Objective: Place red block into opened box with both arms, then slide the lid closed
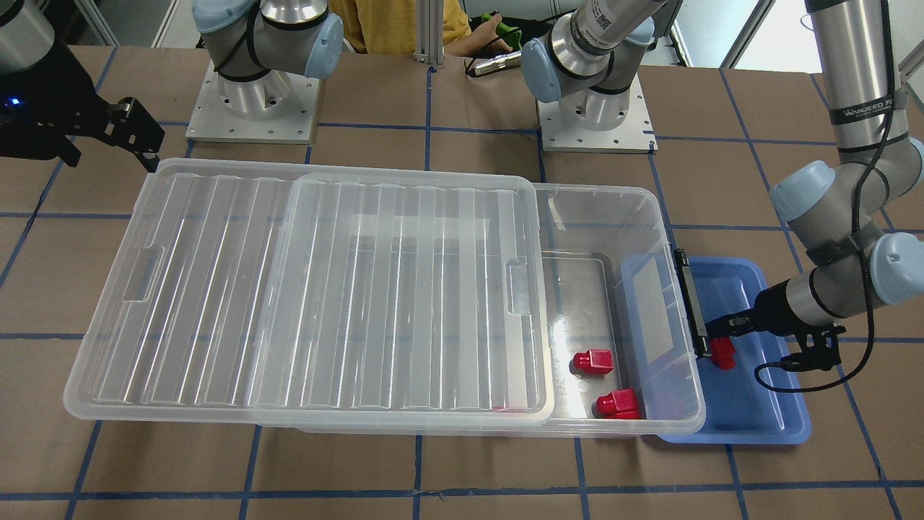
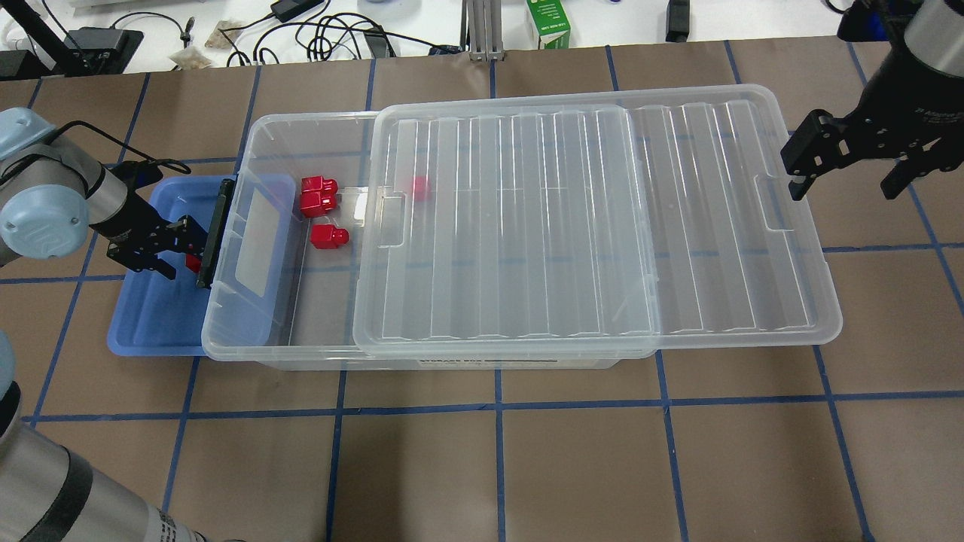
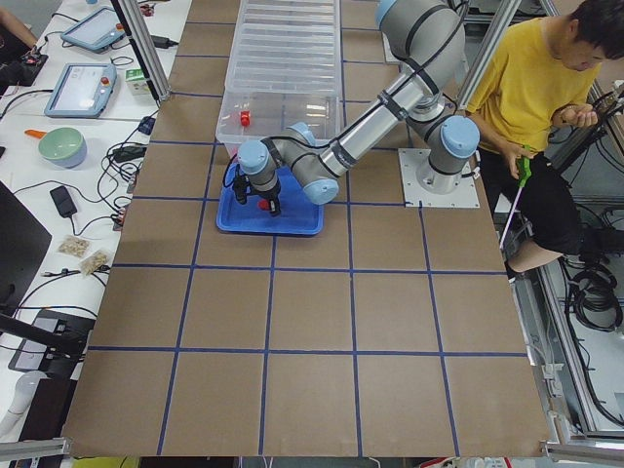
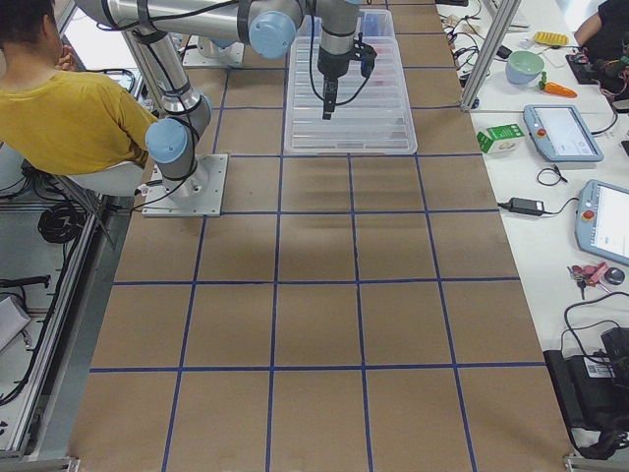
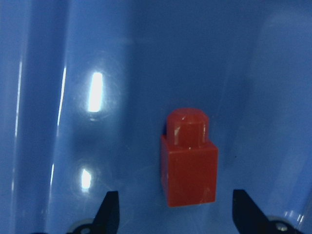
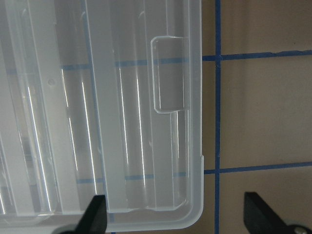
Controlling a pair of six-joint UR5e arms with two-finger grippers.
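Observation:
A red block (image 5: 190, 165) lies on the blue tray (image 2: 151, 324), just outside the end wall of the box (image 2: 301, 120). My left gripper (image 5: 176, 207) is open and low over the tray, with one fingertip on each side of this block (image 1: 724, 352) and not touching it. Two more red blocks (image 2: 320, 194) rest on the box floor in the uncovered end, and one shows dimly under the lid (image 2: 587, 226). The lid (image 1: 325, 289) is slid towards my right side and overhangs the box. My right gripper (image 2: 843, 162) hangs open above the lid's far edge (image 6: 195, 146), holding nothing.
The black latch bar (image 2: 215, 233) on the box end stands right beside the left gripper's fingers. Both arm bases (image 1: 253, 94) sit behind the box. A person in a yellow shirt (image 3: 526, 88) sits beside the table. Cables and a green carton (image 2: 547, 22) lie past the far edge.

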